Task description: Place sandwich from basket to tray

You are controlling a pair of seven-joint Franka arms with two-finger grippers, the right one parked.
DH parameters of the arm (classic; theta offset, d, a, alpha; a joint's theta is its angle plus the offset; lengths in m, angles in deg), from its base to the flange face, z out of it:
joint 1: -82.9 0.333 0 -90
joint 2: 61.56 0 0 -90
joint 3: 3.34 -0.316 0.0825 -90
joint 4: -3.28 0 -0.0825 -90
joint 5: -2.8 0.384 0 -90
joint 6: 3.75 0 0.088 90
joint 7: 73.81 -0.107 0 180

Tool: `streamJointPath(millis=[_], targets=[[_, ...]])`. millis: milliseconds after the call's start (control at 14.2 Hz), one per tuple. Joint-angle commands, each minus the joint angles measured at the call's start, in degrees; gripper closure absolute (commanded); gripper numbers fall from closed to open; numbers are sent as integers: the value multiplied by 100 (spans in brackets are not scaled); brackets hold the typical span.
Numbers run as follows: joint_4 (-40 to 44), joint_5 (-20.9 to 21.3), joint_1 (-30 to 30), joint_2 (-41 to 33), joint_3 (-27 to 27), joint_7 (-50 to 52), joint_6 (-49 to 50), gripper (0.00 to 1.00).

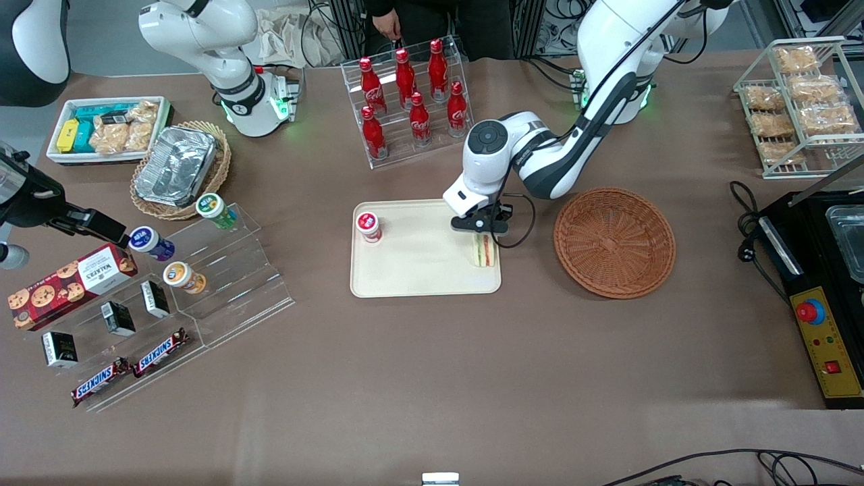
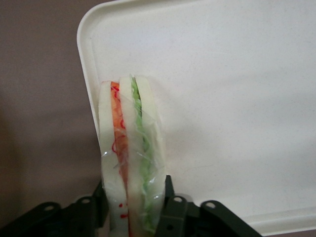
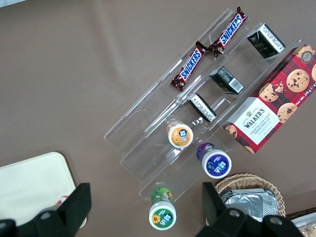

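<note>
Front view, centre frame: gripper (image 1: 483, 233) fingers (image 2: 169, 197) release the soft, crushable sandwich (image 1: 483, 251) on the tray (image 1: 412, 270).

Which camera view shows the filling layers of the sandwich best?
The left wrist view: the sandwich fills it, red, orange and green layers plain, being released by the end effector on the tray. The front view shows only a small wedge at the tray's edge nearest the basket. The right wrist view does not show it.
</note>
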Motion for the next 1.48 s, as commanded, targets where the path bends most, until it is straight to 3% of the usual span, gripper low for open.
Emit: streamJointPath(millis=[0,211,563,845,1127,1408], targets=[[265,139,-82,74,-58,73,-17,0],[529,96,-29,-162,-50,108,421,0],[1802,16,41,-691,-23,-136,2459,0],[1857,-940,523,-1446,-32,-971,2787,0],[1883,-1301,1104,-1956,-23,-1893,3340,0],[1883,-1311,1508,-2290,-23,-2378,3929,0]])
